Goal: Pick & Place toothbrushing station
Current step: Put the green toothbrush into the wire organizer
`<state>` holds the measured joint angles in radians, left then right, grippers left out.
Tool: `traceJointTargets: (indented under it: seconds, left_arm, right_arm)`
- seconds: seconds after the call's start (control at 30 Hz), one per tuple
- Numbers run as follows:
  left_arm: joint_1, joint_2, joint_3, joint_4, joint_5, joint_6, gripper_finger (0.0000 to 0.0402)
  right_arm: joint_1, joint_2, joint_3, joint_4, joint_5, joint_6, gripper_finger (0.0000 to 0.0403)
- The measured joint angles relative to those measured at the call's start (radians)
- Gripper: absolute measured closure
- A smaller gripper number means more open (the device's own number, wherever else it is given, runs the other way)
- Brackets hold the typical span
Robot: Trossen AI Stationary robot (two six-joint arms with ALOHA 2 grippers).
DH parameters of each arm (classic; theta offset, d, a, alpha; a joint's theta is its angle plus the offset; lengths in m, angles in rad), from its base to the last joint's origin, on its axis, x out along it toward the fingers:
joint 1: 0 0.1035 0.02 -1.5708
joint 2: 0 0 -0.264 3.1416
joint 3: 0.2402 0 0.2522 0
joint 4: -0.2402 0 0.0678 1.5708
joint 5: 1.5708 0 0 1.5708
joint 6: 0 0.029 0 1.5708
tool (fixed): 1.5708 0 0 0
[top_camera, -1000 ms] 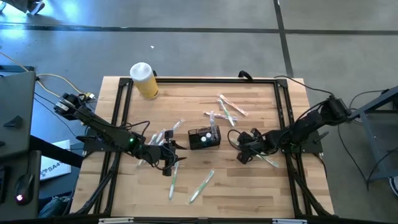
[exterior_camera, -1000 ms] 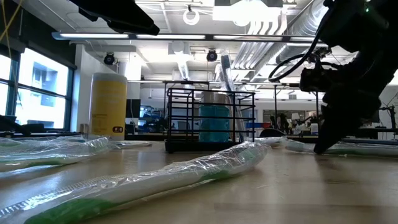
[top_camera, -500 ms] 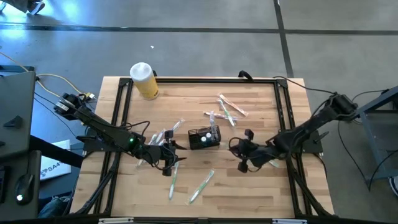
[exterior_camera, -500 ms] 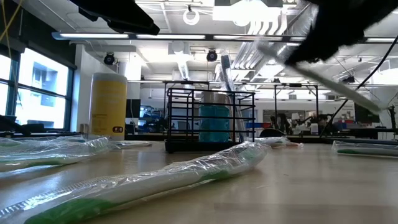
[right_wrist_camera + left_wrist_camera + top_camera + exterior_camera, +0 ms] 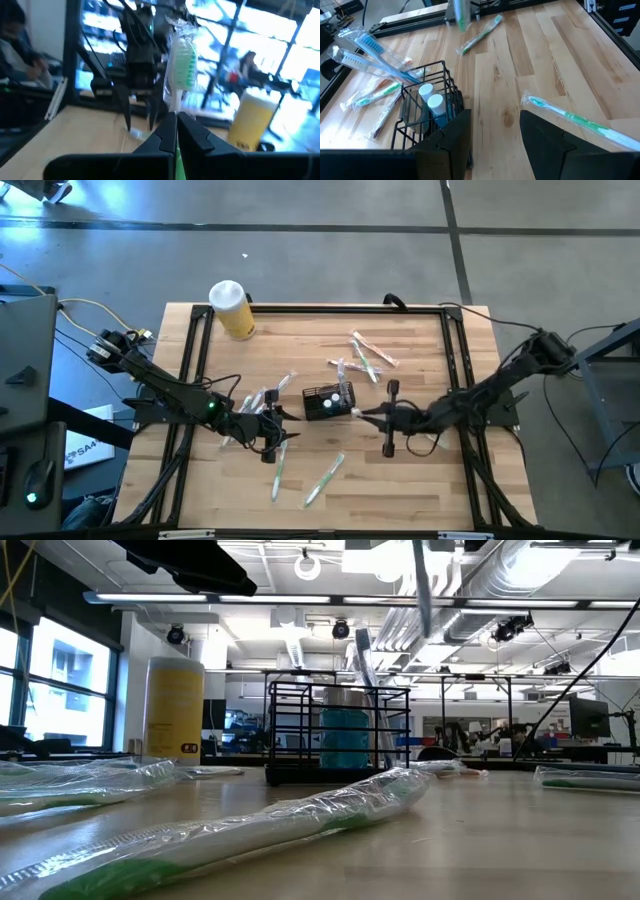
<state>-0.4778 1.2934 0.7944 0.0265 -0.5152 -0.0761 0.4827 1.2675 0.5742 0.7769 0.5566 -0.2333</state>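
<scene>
Grey floor point(image 5: 330, 260) (ceiling lights point(image 5: 400, 555) overhead)

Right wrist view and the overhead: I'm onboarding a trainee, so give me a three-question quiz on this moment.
1. True or false: the right gripper is shut on a wrapped green toothbrush.
2. What stands inside the black mesh caddy? A) two white-capped tubes B) a sponge C) nothing
3. Fill in: the yellow cylinder has a ___ lid.

Key: 1 true; 2 A; 3 white.
</scene>
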Motion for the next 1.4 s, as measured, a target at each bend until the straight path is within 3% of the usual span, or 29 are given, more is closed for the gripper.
traceJointTargets:
  seconds: [0.17,0.5,0.77,1.03,1.4]
  left_arm:
    - [0.0,0.0,0.0,0.0,0.0,0.0,0.0239]
    - [0.0,0.0,0.0,0.0,-0.001,0.001,0.0239]
    - [0.0,0.0,0.0,-0.002,-0.004,-0.007,0.0239]
    - [0.0,0.0,0.0,-0.003,-0.004,-0.007,0.0239]
    - [0.0,0.0,0.0,-0.004,-0.003,-0.008,0.0239]
  right_arm:
    - [-0.113,0.0,-0.115,0.279,-0.178,-0.03,0.0402]
    - [-0.301,0.113,-0.216,0.517,-0.354,0.109,0.0401]
    - [-0.309,0.253,-0.215,0.608,-0.346,0.147,0.0401]
    - [-0.317,0.371,-0.214,0.658,-0.249,0.208,0.04]
    - [-0.299,0.428,-0.214,0.672,-0.133,0.338,0.04]
